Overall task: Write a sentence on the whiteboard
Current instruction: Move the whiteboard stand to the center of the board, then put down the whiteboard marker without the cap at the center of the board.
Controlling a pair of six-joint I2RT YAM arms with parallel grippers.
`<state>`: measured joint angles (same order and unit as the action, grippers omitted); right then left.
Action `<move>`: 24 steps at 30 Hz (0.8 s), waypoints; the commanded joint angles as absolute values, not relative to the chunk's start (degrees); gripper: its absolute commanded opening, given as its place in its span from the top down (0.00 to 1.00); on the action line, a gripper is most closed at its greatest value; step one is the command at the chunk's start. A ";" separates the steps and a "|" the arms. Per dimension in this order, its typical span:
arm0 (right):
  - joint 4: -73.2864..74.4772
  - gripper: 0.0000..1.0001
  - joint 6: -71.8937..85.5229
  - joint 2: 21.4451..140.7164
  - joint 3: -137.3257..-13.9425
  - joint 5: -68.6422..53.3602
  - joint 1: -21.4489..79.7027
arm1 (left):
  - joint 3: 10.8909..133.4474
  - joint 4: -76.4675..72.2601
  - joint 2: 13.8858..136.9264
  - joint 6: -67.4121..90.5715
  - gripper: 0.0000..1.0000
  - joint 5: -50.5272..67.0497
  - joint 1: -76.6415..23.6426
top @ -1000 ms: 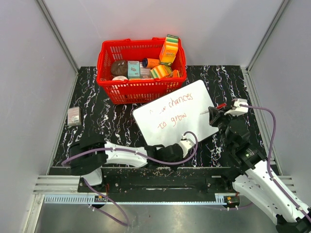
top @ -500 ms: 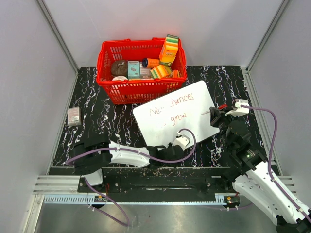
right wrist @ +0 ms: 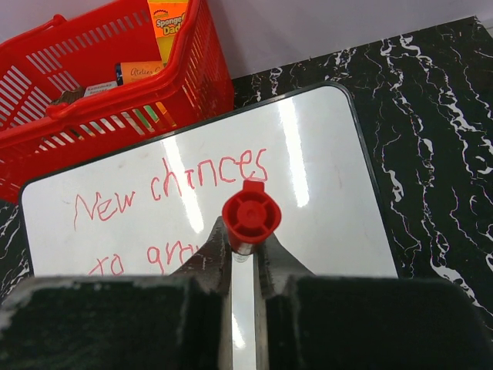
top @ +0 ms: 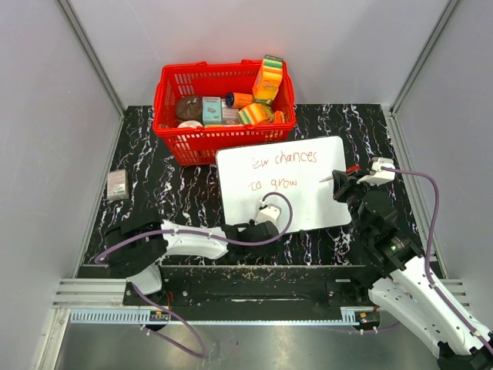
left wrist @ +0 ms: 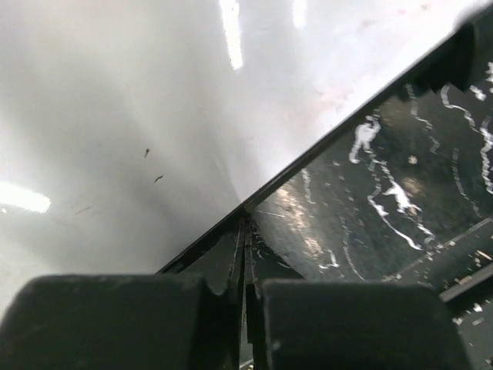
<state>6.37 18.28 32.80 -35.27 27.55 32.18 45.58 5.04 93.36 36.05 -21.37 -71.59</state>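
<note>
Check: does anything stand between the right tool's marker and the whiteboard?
Nothing visible does. The right tool grips the marker over a bare patch of whiteboard, just right of the sentence. The left tool pushes against the whiteboard's near edge, away from that patch.

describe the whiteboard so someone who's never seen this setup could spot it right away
On the black marbled table, find the red basket at the back; the whiteboard lies flat just in front of it, toward the arms. It is the only big white glossy panel, with rounded corners and red handwriting, and the left gripper pushes against its near edge.
</note>
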 commanded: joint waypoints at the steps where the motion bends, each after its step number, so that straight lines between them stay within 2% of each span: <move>1: 5.89 1.00 18.72 32.43 -37.79 28.39 31.90 | 44.74 7.74 91.94 38.41 1.00 -24.00 -69.79; 10: 6.85 1.00 20.39 32.17 -38.14 25.23 31.90 | 43.86 5.19 89.74 37.79 1.00 -22.76 -70.22; 17: 9.05 1.00 23.20 30.15 -36.74 19.43 31.90 | 40.08 0.26 78.08 37.62 0.99 -19.61 -71.37; 19: 10.54 1.00 24.34 29.19 -36.48 18.02 31.82 | 38.68 -1.65 75.25 37.62 0.88 -17.76 -71.28; 20: 11.16 1.00 24.78 28.74 -36.21 16.71 31.90 | 38.41 -1.84 72.54 37.36 0.67 -17.32 -71.37; 23: 13.00 1.00 27.15 27.34 -34.81 13.55 31.99 | 37.79 -1.76 68.31 37.09 0.39 -15.21 -71.02; 24: 13.96 1.00 28.64 27.07 -34.02 12.58 31.91 | 37.79 -1.50 67.33 37.09 0.26 -14.51 -70.84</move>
